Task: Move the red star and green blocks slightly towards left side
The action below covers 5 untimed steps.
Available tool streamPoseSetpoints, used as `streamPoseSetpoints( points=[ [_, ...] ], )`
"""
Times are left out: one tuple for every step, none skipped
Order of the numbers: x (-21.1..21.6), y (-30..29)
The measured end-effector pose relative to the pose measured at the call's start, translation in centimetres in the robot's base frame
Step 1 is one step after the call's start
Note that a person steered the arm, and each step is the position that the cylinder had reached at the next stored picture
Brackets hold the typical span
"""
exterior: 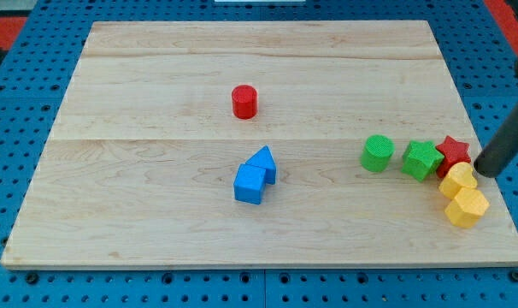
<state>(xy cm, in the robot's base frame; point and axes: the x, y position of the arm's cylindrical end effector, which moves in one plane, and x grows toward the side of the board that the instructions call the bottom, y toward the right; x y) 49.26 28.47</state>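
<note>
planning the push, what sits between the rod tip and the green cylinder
In the camera view, the red star and green star sit between my tip and the green cylinder.

1. Pale wood-grain bench (156,85) on a blue pegboard (20,128).
2. Red cylinder (244,101), red star (452,151).
3. Green cylinder (378,153), green star (421,160).
4. Two blue blocks (256,175).
5. Two yellow blocks (462,195).
6. Dark rod (507,139).

My tip (480,172) rests on the wooden board (156,214) at the view's right, just right of the red star (452,151) and above the two yellow blocks (458,180) (467,206). The star touches the green star-shaped block (421,159); the green cylinder (377,152) stands just left of it. Two blue blocks (250,183) (263,162) touch near the centre, with a red cylinder (244,101) farther up.
</note>
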Motion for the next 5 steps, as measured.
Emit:
streamPoseSetpoints(
  points=[
    [-0.1, -2.0],
    [-0.6, -2.2],
    [-1.9, -3.8],
    [-2.1, -8.5],
    [-2.1, -12.4]
  ],
)
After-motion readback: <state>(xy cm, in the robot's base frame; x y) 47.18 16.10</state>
